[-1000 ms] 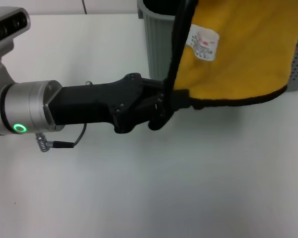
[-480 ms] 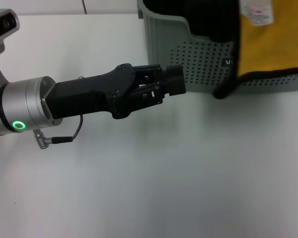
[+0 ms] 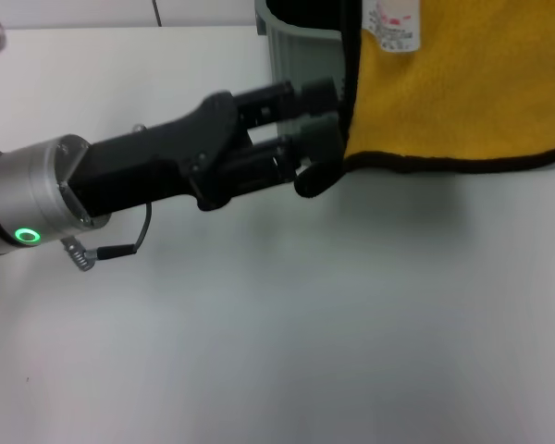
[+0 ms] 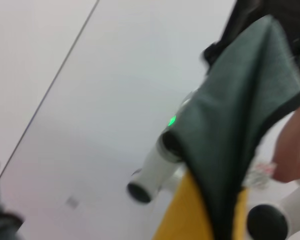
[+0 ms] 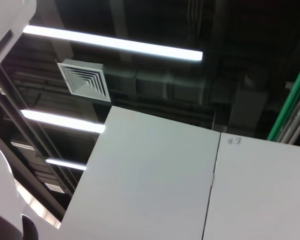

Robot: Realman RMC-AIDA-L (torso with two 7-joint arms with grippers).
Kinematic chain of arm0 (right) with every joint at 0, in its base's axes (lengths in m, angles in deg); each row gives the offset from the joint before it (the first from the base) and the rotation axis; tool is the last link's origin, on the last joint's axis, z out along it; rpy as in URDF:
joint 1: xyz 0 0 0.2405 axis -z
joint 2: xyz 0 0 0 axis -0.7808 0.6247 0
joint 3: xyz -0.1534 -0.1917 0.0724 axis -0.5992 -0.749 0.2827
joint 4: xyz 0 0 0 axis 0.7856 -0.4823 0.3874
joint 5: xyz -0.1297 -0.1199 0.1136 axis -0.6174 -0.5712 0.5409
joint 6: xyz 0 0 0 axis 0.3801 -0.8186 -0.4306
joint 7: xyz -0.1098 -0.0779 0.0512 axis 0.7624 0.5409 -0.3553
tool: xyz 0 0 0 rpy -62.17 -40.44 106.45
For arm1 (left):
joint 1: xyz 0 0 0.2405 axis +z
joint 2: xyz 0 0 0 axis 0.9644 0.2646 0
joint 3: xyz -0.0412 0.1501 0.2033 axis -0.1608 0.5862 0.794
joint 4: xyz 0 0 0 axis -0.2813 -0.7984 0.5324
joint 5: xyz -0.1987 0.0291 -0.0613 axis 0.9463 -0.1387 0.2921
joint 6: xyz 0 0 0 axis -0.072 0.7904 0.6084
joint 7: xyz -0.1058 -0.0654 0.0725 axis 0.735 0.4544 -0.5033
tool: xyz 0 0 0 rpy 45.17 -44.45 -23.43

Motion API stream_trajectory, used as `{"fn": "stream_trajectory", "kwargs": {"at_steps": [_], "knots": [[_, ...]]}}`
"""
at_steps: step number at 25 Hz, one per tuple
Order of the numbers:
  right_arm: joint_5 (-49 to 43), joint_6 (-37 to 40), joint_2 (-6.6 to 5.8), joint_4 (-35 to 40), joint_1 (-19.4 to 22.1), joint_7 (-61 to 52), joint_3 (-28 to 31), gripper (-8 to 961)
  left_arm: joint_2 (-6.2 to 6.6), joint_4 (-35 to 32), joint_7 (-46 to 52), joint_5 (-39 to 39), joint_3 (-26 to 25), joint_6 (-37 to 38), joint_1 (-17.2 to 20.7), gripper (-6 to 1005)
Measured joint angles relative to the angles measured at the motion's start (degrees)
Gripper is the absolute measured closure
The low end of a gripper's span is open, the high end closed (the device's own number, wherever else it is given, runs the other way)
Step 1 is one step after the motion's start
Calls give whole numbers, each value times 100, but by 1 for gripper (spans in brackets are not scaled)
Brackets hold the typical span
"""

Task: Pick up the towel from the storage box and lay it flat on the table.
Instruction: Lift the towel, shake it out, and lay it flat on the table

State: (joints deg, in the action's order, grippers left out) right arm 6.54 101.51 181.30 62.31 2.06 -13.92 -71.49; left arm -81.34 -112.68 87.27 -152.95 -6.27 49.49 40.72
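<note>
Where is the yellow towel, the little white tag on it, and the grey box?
towel [image 3: 462,92], head view, on the middle of its yellow plush face.
white label [image 3: 395,23], head view, on the tag near the towel's upper edge.
storage box [image 3: 301,57], head view, on its ribbed grey side wall.

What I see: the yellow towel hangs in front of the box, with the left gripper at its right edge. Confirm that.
Wrong in one respect: the left gripper is at the left edge of the towel, not its right edge, as the head view shows. The towel does hang in front of the box.
</note>
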Motion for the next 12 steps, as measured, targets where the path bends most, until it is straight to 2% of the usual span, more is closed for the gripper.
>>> {"fn": "stream_trajectory", "kwargs": {"at_steps": [6,12], "knots": [[-164,-56,54,-140,-21,60,-77,905,-105,6,-543,554,18,204,16,420],[-269,-125,143,-145,-112,102,-128,904,-120,158,-615,675,38,3,-177,412]]}}
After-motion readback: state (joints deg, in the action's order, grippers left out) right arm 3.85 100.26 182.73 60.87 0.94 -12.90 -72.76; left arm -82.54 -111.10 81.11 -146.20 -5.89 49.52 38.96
